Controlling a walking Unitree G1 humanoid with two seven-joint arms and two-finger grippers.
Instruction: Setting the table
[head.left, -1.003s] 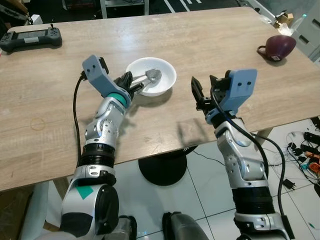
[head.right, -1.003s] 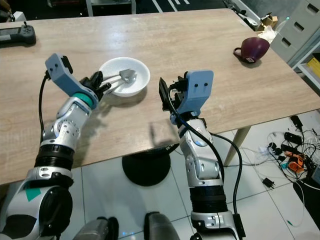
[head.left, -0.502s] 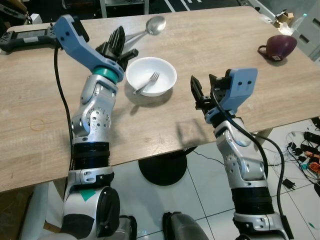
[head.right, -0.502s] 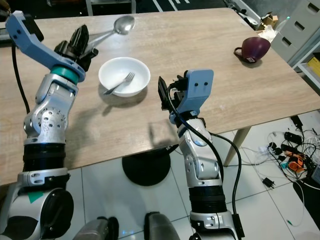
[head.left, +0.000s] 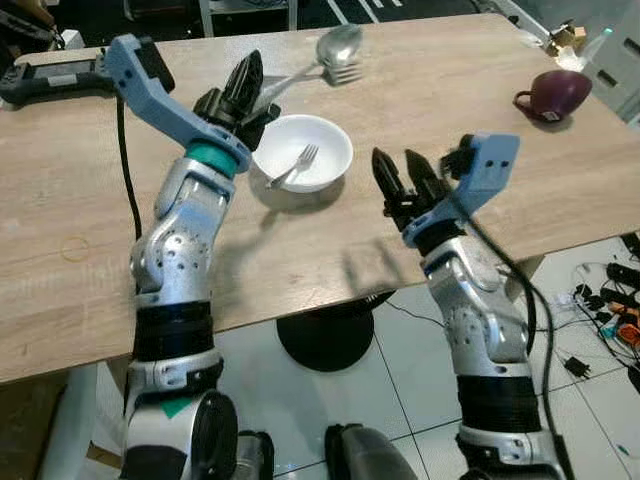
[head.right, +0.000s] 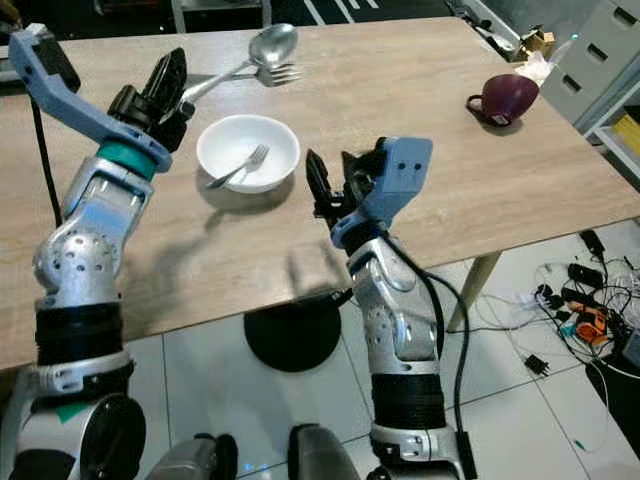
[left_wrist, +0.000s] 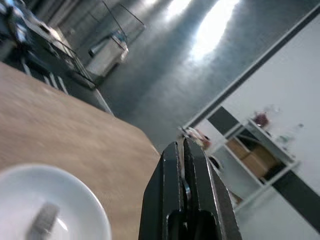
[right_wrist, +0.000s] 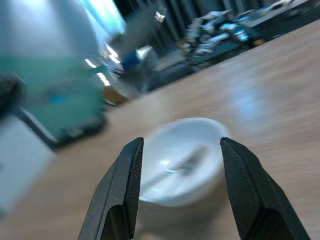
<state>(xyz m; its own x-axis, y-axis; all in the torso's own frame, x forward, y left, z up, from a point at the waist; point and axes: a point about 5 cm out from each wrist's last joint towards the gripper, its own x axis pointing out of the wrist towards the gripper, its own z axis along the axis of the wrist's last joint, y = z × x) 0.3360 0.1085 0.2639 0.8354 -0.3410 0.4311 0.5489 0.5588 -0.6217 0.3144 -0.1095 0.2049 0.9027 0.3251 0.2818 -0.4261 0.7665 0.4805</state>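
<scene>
A white bowl (head.left: 328, 152) stands on the wooden table (head.left: 430, 90) with a fork (head.left: 295, 166) lying in it. My left gripper (head.left: 250, 72) is raised beyond the bowl's left side, shut on the handle of a metal spoon (head.left: 338, 45) that points away over the far table. Fork-like tines (head.left: 345, 72) show just under the spoon's head; I cannot tell whether they are held too. In the left wrist view the fingers (left_wrist: 172, 170) are pressed together. My right gripper (head.left: 396, 166) hovers open to the right of the bowl, and the bowl (right_wrist: 182, 160) lies between its fingers in the right wrist view.
A dark red mug (head.left: 552, 93) sits near the table's right edge. A black handheld controller (head.left: 50, 78) lies at the far left. The table's front edge runs just below my right gripper. Cables lie on the white floor (head.left: 600, 300) at the right.
My left gripper lifted the spoon out of the bowl and carried it up and to the far side, then rightward. The fork stayed in the bowl. My right gripper leaned slightly toward the bowl.
</scene>
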